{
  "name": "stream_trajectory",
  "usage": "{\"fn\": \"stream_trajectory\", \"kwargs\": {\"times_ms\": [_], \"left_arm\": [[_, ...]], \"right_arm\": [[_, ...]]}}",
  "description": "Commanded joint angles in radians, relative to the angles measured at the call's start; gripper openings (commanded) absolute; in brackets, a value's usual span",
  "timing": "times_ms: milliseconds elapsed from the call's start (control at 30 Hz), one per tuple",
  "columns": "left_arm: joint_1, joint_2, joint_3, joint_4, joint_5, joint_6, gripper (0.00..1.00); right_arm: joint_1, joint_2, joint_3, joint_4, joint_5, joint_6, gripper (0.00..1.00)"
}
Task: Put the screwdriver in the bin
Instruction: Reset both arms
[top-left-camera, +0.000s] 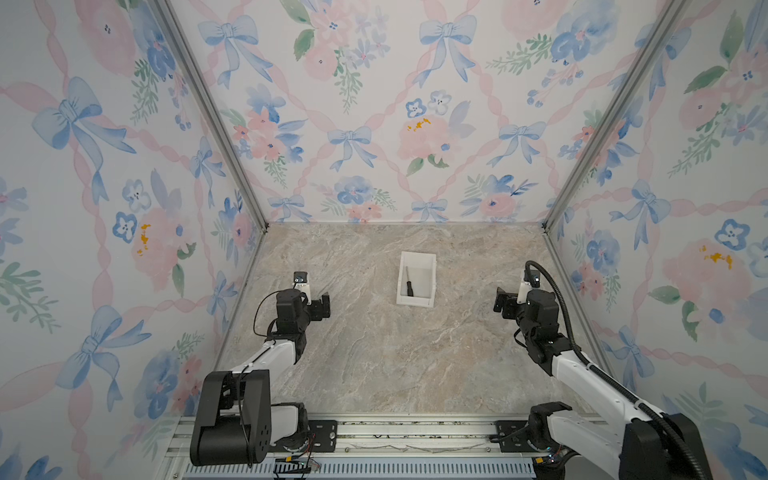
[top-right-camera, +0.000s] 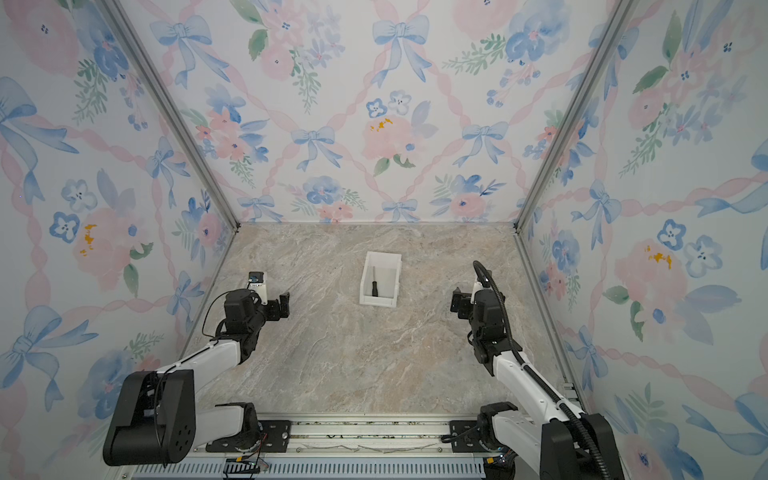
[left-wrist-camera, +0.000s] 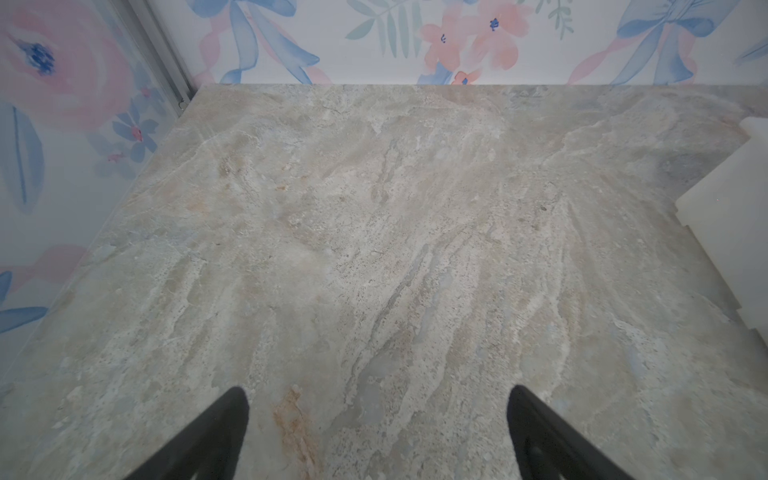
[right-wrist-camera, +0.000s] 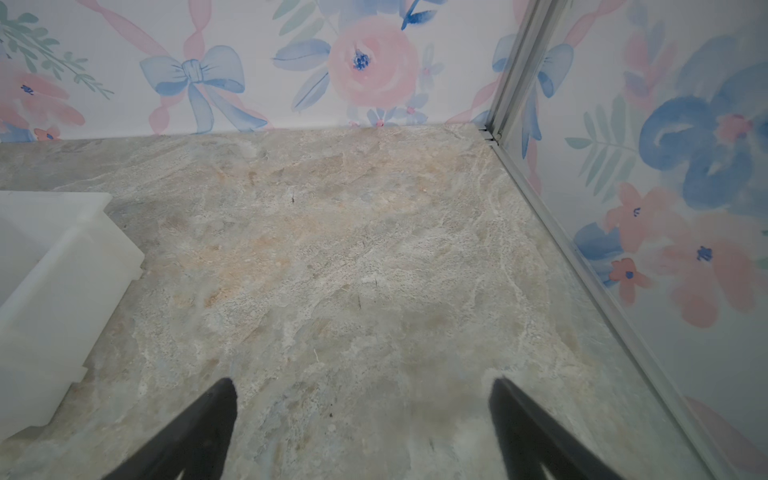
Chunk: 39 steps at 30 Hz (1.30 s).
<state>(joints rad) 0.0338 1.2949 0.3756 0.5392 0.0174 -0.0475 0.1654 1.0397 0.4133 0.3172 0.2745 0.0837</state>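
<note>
room: floral bow wallpaper (top-left-camera: 374, 104), 3 sides
surface: marble-look tabletop (top-left-camera: 374, 365)
bin (top-left-camera: 433, 276): white, mid-table, open top
left gripper (top-left-camera: 323, 305): jaws apart, empty
right gripper (top-left-camera: 502, 305): same, wide apart
screwdriver (top-left-camera: 409, 286): lying inside bin, well apart from both grippers

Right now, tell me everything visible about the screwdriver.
The screwdriver is small and slim: a black handle, plastic by its look, and a thin dark shaft. It lies inside the white bin, on its floor near the left wall, handle toward the low front lip, shaft pointing to the back wall, shorter than the bin. Its tip is too small to make out. Only the bin touches it; the left gripper and right gripper stand well off to either side, jaws open and empty.
</note>
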Motion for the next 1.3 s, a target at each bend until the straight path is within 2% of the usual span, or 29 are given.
{"fn": "stream_trajectory", "kwargs": {"times_ms": [0,167,300,433,500,533,567,600,633,700,800,1267], "left_arm": [[0.009,0.046,-0.062,0.285,-0.042,-0.033,0.98],[0.016,0.087,-0.100,0.407,-0.060,-0.029,0.98],[0.019,0.079,-0.122,0.446,-0.056,-0.041,0.98],[0.017,0.152,-0.166,0.607,-0.024,-0.057,0.98],[0.008,0.198,-0.176,0.680,-0.019,-0.042,0.98],[-0.004,0.213,-0.182,0.687,-0.045,-0.038,0.98],[-0.008,0.244,-0.195,0.738,-0.048,-0.038,0.98],[-0.007,0.274,-0.207,0.814,-0.040,-0.030,0.98],[-0.006,0.280,-0.199,0.811,-0.022,-0.020,0.98],[-0.011,0.254,-0.157,0.682,-0.015,-0.014,0.98],[-0.038,0.267,-0.141,0.677,-0.055,0.007,0.98],[-0.044,0.269,-0.139,0.678,-0.066,0.014,0.98]], "right_arm": [[-0.030,0.002,-0.062,0.222,0.009,-0.029,0.97],[-0.080,0.130,-0.087,0.349,-0.038,-0.039,0.97],[-0.132,0.301,-0.106,0.553,-0.113,-0.021,0.97],[-0.165,0.410,-0.072,0.585,-0.186,-0.027,0.97],[-0.170,0.523,-0.088,0.750,-0.209,-0.020,0.97],[-0.172,0.530,-0.089,0.747,-0.233,-0.025,0.97],[-0.172,0.489,-0.056,0.618,-0.237,-0.036,0.97],[-0.170,0.488,-0.031,0.574,-0.235,-0.036,0.97],[-0.158,0.509,-0.031,0.614,-0.232,-0.049,0.97],[-0.130,0.507,-0.023,0.592,-0.189,-0.072,0.97],[-0.122,0.507,-0.017,0.581,-0.179,-0.081,0.97],[-0.119,0.507,-0.015,0.576,-0.174,-0.083,0.97]]}}
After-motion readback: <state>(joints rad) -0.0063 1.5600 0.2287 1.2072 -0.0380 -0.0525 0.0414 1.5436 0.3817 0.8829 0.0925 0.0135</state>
